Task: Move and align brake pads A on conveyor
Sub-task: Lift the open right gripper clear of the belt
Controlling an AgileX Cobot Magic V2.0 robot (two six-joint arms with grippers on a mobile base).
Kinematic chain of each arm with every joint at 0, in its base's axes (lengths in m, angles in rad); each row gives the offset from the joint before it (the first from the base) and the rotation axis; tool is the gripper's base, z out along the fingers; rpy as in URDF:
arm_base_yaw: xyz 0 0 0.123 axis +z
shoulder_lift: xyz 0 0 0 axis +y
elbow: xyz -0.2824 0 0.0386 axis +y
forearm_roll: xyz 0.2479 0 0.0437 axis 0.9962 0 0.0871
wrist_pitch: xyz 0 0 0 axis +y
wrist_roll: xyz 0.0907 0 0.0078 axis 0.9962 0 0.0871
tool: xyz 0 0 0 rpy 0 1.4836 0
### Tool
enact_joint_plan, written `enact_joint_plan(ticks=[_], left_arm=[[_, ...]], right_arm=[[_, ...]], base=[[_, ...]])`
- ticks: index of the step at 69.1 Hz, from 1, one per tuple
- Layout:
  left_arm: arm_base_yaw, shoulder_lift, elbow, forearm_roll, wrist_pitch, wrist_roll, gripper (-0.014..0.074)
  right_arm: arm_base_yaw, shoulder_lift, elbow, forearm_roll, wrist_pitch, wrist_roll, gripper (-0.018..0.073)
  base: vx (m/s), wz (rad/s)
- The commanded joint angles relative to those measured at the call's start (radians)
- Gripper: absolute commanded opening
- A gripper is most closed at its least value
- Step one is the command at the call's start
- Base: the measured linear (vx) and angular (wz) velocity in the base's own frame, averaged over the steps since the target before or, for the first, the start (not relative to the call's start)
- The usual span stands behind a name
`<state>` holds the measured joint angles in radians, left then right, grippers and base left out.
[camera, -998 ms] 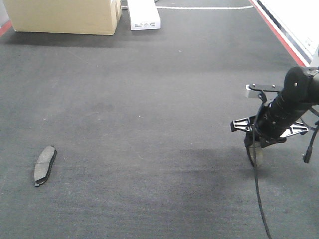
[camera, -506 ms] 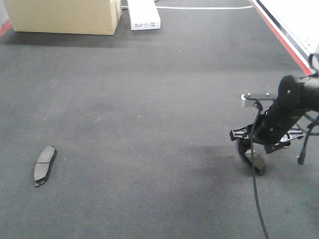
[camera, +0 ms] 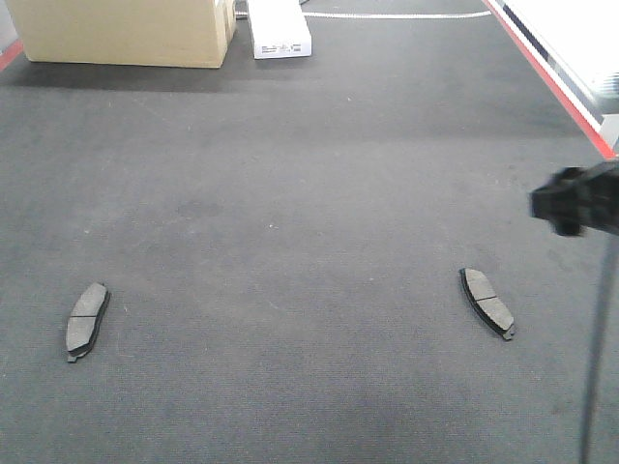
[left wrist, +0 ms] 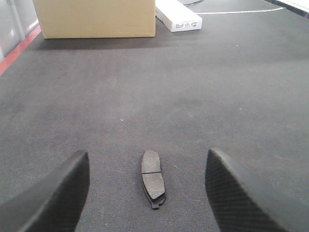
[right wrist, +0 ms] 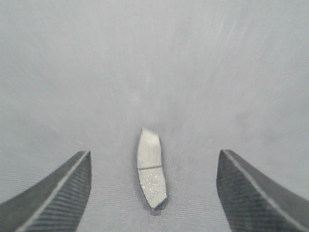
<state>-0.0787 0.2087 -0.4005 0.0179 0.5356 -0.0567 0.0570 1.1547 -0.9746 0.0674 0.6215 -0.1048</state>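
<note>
Right arm (camera: 578, 198): dark, motion-blurred, raised at the right edge of the front view, clear of the belt. Right gripper (right wrist: 153, 152): fingers spread wide, released, holding nothing, with the right brake pad (right wrist: 151, 174) lying on the belt between and beyond them, untouched. Left gripper (left wrist: 147, 152): likewise spread and unladen, framing the left brake pad (left wrist: 152, 178) without contact. Conveyor (camera: 290, 193): dark charcoal, felt-like weave, with red edge strips (camera: 551, 82) at the far right and far left. Left brake pad (camera: 86, 320): near left, flat, friction face up. Right brake pad (camera: 486, 302): near right, well apart from the left one, with bare belt between them. Both pads are curved oblongs, grey with a centre groove. Cardboard box (camera: 121, 31) and white carton (camera: 279, 29): far left, side by side.
</note>
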Motion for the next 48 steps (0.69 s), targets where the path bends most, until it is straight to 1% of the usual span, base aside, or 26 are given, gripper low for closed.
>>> enact_joint_plan(ticks=[1, 14, 22, 31, 38, 42, 48], left_arm=[[-0.006, 0.011, -0.023, -0.002, -0.069, -0.005, 0.0481], [-0.006, 0.011, -0.023, -0.002, -0.069, -0.005, 0.0481], [-0.006, 0.011, -0.023, -0.002, -0.069, -0.005, 0.0481], [-0.006, 0.011, -0.023, -0.002, -0.069, -0.005, 0.0481], [-0.006, 0.011, -0.023, -0.002, -0.069, -0.005, 0.0481], [-0.006, 0.011, -0.023, -0.002, -0.069, -0.005, 0.0481], [-0.006, 0.011, -0.023, -0.002, -0.069, -0.005, 0.0481]], right_arm=[[-0.004, -0.141, 0.042, 0.009, -0.096, -0.020, 0.0525], [-0.004, -0.408, 0.210, 0.020, -0.176, -0.020, 0.0525], [-0.004, -0.594, 0.319, 0.026, -0.202, -0.043, 0.0525], [-0.004, -0.802, 0.422, 0.092, -0.194, -0.086, 0.0525], [-0.004, -0.944, 0.492, 0.167, -0.190, -0.154, 0.0523], [-0.004, -0.999, 0.527, 0.208, -0.190, -0.188, 0.0518], [-0.004, -1.044, 0.563, 0.231, -0.203, -0.217, 0.0508]], base=[[0.00, 0.00], [0.00, 0.00], [0.00, 0.00], [0.00, 0.00], [0.00, 0.00], [0.00, 0.00], [0.00, 0.00]])
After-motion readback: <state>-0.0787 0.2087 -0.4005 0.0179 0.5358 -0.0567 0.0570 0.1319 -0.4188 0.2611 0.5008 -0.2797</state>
